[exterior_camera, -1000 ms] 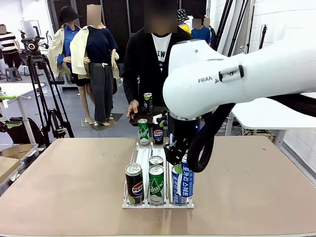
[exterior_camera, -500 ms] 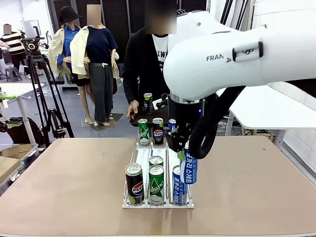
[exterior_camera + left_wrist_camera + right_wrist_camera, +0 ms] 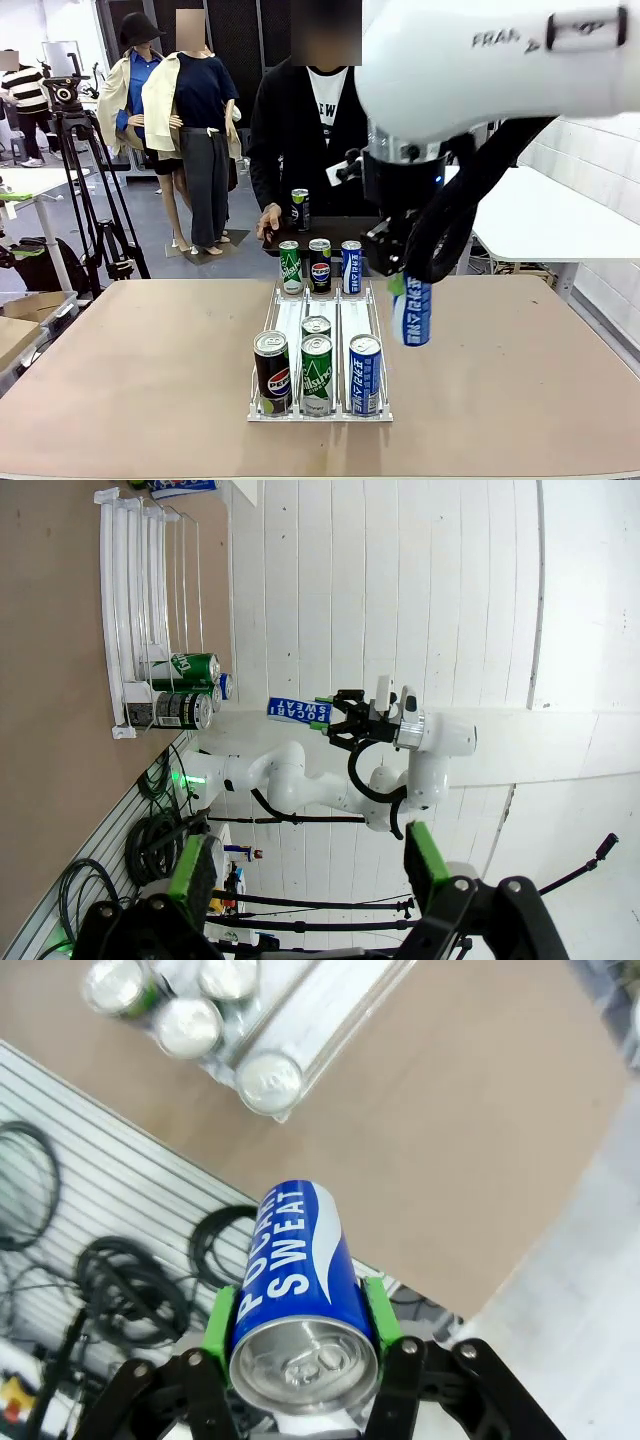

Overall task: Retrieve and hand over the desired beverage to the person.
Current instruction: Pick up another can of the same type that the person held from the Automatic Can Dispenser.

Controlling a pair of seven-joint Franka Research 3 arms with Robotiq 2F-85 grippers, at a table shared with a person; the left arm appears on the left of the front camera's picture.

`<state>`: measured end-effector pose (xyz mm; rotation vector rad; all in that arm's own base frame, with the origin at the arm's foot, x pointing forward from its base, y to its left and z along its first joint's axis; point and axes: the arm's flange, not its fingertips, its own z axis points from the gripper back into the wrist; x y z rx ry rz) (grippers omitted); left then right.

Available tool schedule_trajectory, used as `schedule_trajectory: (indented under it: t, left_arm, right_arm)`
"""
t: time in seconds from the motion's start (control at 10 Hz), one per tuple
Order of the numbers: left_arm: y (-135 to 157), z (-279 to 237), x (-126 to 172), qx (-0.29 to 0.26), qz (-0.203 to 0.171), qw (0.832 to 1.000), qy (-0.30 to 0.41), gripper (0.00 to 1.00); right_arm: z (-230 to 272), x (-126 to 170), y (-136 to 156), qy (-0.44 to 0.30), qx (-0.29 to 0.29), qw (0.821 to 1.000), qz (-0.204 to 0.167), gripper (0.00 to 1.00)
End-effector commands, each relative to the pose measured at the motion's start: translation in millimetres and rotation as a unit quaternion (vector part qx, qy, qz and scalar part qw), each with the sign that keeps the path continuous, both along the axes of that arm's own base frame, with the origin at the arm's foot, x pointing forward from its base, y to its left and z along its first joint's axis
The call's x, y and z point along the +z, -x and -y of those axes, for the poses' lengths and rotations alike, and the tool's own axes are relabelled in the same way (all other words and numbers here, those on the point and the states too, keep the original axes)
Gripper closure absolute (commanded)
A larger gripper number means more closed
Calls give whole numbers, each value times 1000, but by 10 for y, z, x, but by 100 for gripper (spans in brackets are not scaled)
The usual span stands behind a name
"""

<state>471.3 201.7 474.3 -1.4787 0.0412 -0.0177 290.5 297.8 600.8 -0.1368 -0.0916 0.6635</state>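
Right pincer [image 3: 409,290] is clamped on a tall blue-and-white Pocari Sweat can [image 3: 412,311], green pads [image 3: 222,1322] on both sides near the top rim. The can hangs upright in the air, to the right of the clear wire-lane can rack [image 3: 352,318] and above the bare tan worktop [image 3: 520,370].

Left pincer [image 3: 310,875] is held sideways off the worktop with its jaws spread wide, nothing between them.

The rack's front row holds a black Pepsi can [image 3: 271,372], a green Chilsung can [image 3: 317,375] and a second blue Pocari can [image 3: 365,374]; three more cans stand at the far end.

The person in a black open jacket over a white lettered T-shirt [image 3: 305,130] stands at the far side, one hand [image 3: 268,218] resting on a dark tray [image 3: 335,233] that carries a small dark-green can [image 3: 300,209].
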Motion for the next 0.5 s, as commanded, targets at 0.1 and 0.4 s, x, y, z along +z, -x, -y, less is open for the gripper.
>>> schedule_trajectory:
  t: [0.1,0.4]
  left_arm:
    - [7,-7,12,3,1,1000,-4,0]
    - [7,-7,12,3,1,1000,-4,0]
  right_arm:
    - [403,329,-9,12,2,1000,18,100]
    - [989,576,-139,-9,-5,1000,24,100]
